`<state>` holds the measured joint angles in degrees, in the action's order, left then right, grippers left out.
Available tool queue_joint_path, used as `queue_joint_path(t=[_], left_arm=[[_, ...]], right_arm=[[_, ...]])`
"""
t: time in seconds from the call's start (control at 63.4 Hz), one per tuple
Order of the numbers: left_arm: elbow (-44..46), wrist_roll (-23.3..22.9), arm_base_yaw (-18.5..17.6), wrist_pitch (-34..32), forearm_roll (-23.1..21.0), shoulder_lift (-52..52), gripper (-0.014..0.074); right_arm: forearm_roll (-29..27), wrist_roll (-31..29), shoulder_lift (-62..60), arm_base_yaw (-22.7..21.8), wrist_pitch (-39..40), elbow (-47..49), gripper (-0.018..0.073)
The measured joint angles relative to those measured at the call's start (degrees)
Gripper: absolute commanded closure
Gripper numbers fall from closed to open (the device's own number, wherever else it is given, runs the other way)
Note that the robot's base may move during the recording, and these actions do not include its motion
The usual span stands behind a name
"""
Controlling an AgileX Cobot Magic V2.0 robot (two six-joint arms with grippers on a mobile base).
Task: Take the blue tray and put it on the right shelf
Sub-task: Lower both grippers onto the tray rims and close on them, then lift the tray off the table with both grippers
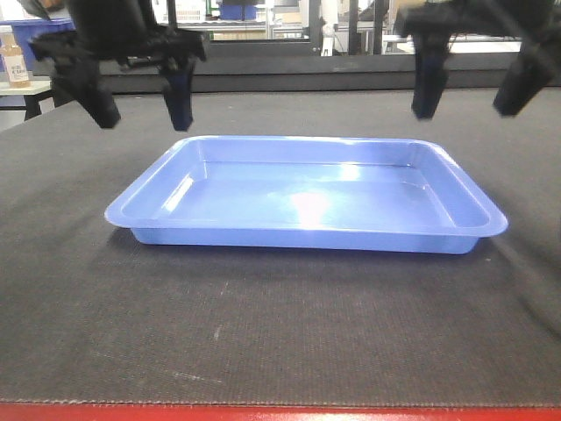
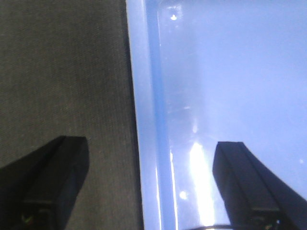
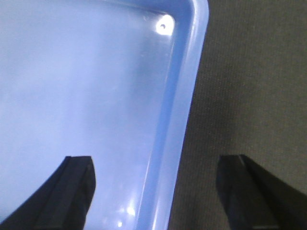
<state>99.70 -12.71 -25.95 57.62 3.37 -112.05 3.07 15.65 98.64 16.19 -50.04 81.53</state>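
Blue tray [image 1: 307, 197]: pre-grasp, both arms poised.
A dark matted surface [image 1: 263, 333] carries it flat, empty and ungrasped; the left gripper [image 1: 143, 118] and right gripper [image 1: 467, 107] hover over its left and right rims, fingers apart, each pair straddling a rim. Next, I judge: descend, clamp both rims, lift level.

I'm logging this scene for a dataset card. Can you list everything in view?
tray: one, light blue, empty, flat on the mat at centre.
mat: one, dark grey, covering the tabletop.
table edge: one, red, along the near side.
bottle: one, brownish with a label, far left in the background.
left gripper: one, black, open, above the tray's left rim.
right gripper: one, black, open, above the tray's right rim.
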Motion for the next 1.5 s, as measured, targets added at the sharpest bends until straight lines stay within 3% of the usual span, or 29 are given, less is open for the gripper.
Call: queue_joint_path(t=[0.647, 0.741, 0.805, 0.899, 0.978, 1.104, 1.167, 1.499], left_arm=[[0.46, -0.12, 0.0, -2.36, -1.52, -8.3, 0.0165], [0.73, -0.12, 0.0, -2.36, -1.88, -8.79, 0.0165], [0.84, -0.12, 0.0, -2.36, -2.02, -8.79, 0.0174], [0.84, -0.12, 0.0, -2.36, -2.15, -8.88, 0.0265], [0.84, -0.12, 0.0, -2.36, -2.15, -8.88, 0.0402], [0.84, -0.24, 0.0, -2.24, -1.75, -8.88, 0.0661], [1.07, -0.89, 0.29, -2.16, -2.47, -8.77, 0.0624], [1.28, -3.17, 0.44, 2.69, -4.73, -5.34, 0.0643]], right_arm=[[1.68, 4.37, 11.7, -1.21, 3.33, 0.51, -0.0052], [1.68, 4.46, 11.91, -1.21, 3.55, 0.73, 0.0001], [1.68, 4.46, 11.91, -1.21, 3.64, 0.73, 0.0106], [1.68, 4.46, 11.91, -1.21, 3.78, 0.73, 0.0337], [1.35, 4.61, 11.91, -1.21, 3.78, 0.73, 0.0522], [1.08, 5.33, 11.91, -1.21, 3.81, 0.96, 0.0501], [1.08, 5.33, 11.91, -1.33, 3.54, 0.96, 0.0503], [1.08, 5.45, 4.53, -1.33, -0.44, 0.71, 0.0504]])
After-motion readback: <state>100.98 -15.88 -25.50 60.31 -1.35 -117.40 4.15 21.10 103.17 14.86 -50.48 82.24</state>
